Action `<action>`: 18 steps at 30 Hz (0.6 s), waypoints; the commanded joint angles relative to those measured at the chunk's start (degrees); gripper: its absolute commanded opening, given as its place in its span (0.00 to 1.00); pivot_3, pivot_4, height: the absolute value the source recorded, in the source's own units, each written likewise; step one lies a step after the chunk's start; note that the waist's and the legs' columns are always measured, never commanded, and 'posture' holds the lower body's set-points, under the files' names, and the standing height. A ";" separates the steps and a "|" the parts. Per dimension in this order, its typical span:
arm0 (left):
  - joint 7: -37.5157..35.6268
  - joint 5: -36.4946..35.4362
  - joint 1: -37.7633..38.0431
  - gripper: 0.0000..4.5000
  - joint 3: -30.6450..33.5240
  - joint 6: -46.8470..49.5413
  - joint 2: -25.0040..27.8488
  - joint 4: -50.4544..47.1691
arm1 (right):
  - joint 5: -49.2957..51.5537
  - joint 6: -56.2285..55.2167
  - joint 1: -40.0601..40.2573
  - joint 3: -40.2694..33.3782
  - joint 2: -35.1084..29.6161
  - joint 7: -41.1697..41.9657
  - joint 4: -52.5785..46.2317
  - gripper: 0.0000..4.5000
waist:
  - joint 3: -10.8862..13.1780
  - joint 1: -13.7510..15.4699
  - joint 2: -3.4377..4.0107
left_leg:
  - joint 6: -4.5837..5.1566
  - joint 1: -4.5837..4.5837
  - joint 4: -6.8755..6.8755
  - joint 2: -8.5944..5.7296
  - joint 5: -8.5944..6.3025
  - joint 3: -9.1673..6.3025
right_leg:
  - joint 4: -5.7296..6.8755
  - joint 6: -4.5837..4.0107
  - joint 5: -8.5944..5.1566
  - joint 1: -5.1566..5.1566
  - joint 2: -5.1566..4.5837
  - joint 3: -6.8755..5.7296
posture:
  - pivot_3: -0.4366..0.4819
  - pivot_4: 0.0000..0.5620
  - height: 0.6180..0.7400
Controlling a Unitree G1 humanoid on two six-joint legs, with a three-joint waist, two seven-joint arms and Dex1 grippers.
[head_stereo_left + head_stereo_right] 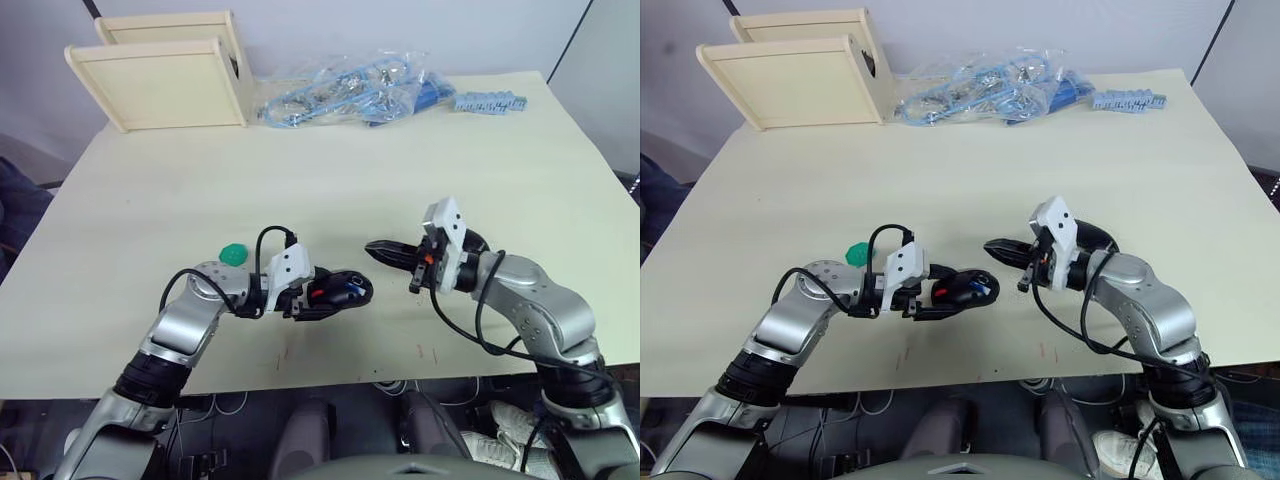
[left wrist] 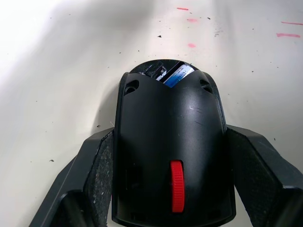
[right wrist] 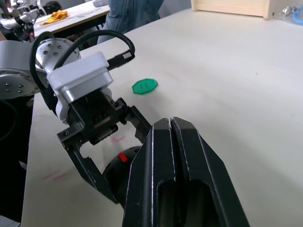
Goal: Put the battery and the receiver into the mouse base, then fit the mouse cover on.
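Observation:
The mouse base [image 1: 340,290] is black with a red scroll wheel [image 2: 176,185]. It lies near the table's front edge with my left gripper [image 1: 345,296] shut on it, one finger [image 2: 97,175] on each side. At its far end an open compartment shows the blue battery [image 2: 177,75]. The receiver is hidden. I cannot tell the mouse cover apart from the base's smooth black top. My right gripper [image 1: 372,248] is shut on nothing, its fingertips [image 3: 166,127] pressed together. It points at the mouse from just to its right and does not touch it.
A round green disc [image 1: 233,254] lies on the table behind my left wrist. A pale wooden box [image 1: 165,80] stands at the back left. Clear bags of blue parts [image 1: 350,90] and a blue strip [image 1: 490,102] lie along the back edge.

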 commanded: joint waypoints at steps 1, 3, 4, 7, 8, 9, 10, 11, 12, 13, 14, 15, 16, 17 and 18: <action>-0.85 0.51 0.21 0.66 -0.37 0.61 1.03 1.21 | 1.58 -6.49 6.29 -3.61 0.27 0.23 -4.78 0.01 | 0.02 0.00 -0.04 | 0.00 -0.01 0.00 0.00 0.00 0.00 | -0.01 0.00 0.00 0.00 0.00 0.00 | 0.48 0.27 1.00; -1.05 0.54 0.21 0.66 -0.34 0.53 1.12 1.31 | 1.39 -6.30 7.86 -3.48 -2.59 1.98 -5.49 0.01 | 0.04 -0.02 -0.02 | 0.00 0.01 0.00 0.00 0.00 0.04 | 0.01 0.00 0.00 0.00 0.01 0.00 | 0.48 0.27 1.00; -1.12 0.55 0.20 0.66 -0.32 0.53 1.13 1.34 | 1.28 -5.89 8.44 -3.70 -3.55 2.00 -5.66 0.01 | 0.05 0.01 -0.01 | 0.00 0.01 0.00 0.01 0.00 0.04 | 0.01 0.01 0.00 0.00 0.00 0.03 | 0.48 0.27 1.00; -1.22 0.99 0.14 0.66 -0.36 -0.23 1.26 1.67 | 0.81 -9.02 11.00 -6.70 -5.29 1.54 -5.59 0.01 | 0.07 0.06 -0.09 | 0.00 0.00 0.01 0.00 0.00 0.04 | -0.01 0.01 0.00 0.00 -0.01 0.03 | 0.48 0.27 1.00; -1.23 1.10 0.22 0.66 -0.34 -0.50 1.32 1.74 | 1.12 -9.41 11.76 -7.38 -6.01 1.84 -5.70 0.07 | 0.08 0.05 -0.08 | 0.00 0.00 0.01 0.00 0.00 0.04 | -0.01 0.01 0.00 0.00 -0.01 0.01 | 0.48 0.27 1.00; -1.21 1.09 0.26 0.66 -0.29 -0.60 1.33 1.82 | 1.55 -9.61 12.63 -8.06 -6.77 2.41 -5.82 0.13 | 0.08 0.02 -0.08 | 0.00 0.00 0.00 0.00 0.00 0.06 | 0.00 0.01 0.00 0.00 0.00 0.01 | 0.48 0.27 1.00; -1.53 0.44 0.27 0.66 -0.03 -0.14 1.26 1.91 | 1.92 -9.90 13.58 -8.84 -7.56 3.03 -5.89 0.21 | 0.08 0.02 -0.09 | 0.00 0.01 0.00 0.00 0.00 0.07 | 0.00 0.01 0.00 0.00 0.00 0.02 | 0.48 0.27 1.00; -1.78 -0.33 0.18 0.66 0.34 0.50 1.12 2.04 | 2.21 -10.35 14.56 -9.56 -8.41 3.73 -6.03 0.28 | 0.08 0.07 -0.09 | 0.00 0.01 0.00 0.00 0.00 0.08 | 0.00 0.01 0.00 0.00 0.00 0.02 | 0.48 0.27 1.00; -1.70 -0.99 0.02 0.66 0.81 1.03 0.88 2.11 | 2.31 -10.80 15.34 -10.30 -9.07 4.01 -6.19 0.41 | 0.09 0.05 -0.09 | 0.00 0.00 0.00 0.00 0.00 0.08 | 0.00 0.01 0.00 0.01 0.00 0.01 | 0.48 0.27 1.00; -1.60 -1.39 -0.09 0.66 1.12 1.36 0.74 2.14 | 2.39 -11.12 15.82 -10.72 -9.50 4.12 -6.28 0.44 | 0.09 0.05 -0.10 | 0.00 0.00 0.00 0.00 0.00 0.09 | -0.01 0.01 0.00 0.01 0.00 0.01 | 0.48 0.27 1.00; -1.47 -1.46 -0.15 0.77 1.23 1.34 0.71 2.11 | 2.89 -11.16 16.29 -11.30 -9.90 4.24 -6.46 0.54 | 0.09 0.05 -0.10 | 0.00 0.00 0.00 0.00 0.00 0.09 | -0.01 0.01 0.00 0.01 0.00 0.02 | 0.48 0.27 1.00; -1.23 -1.63 -0.04 0.89 1.53 1.20 0.80 1.91 | 3.16 -11.46 17.43 -12.24 -10.82 4.79 -6.78 0.61 | 0.10 0.02 -0.09 | 0.00 0.00 0.00 0.00 0.00 0.09 | -0.01 0.01 0.00 0.01 0.00 0.02 | 0.48 0.27 1.00; -0.81 -2.08 0.20 0.97 2.43 1.01 0.83 1.55 | 3.65 -11.66 18.94 -13.62 -11.81 5.36 -7.12 0.72 | 0.14 0.06 -0.11 | 0.00 0.00 0.00 0.00 0.00 0.09 | 0.00 0.01 0.00 0.00 0.00 0.03 | 0.48 0.27 1.00; -0.50 -2.43 0.37 1.00 3.09 0.88 0.85 1.30 | 4.02 -11.84 20.02 -14.56 -12.53 5.73 -7.35 0.83 | 0.14 0.14 -0.12 | 0.00 -0.01 0.00 0.00 0.00 0.08 | 0.00 0.01 0.00 0.00 0.00 0.02 | 0.48 0.27 1.00; -0.47 -3.16 0.77 1.00 4.10 0.74 1.08 0.86 | 4.20 -12.21 21.17 -15.44 -13.35 6.22 -7.67 0.95 | 0.17 0.22 -0.15 | 0.00 -0.01 0.01 0.00 0.00 0.08 | -0.01 0.01 0.00 0.01 0.00 0.00 | 0.48 0.27 1.00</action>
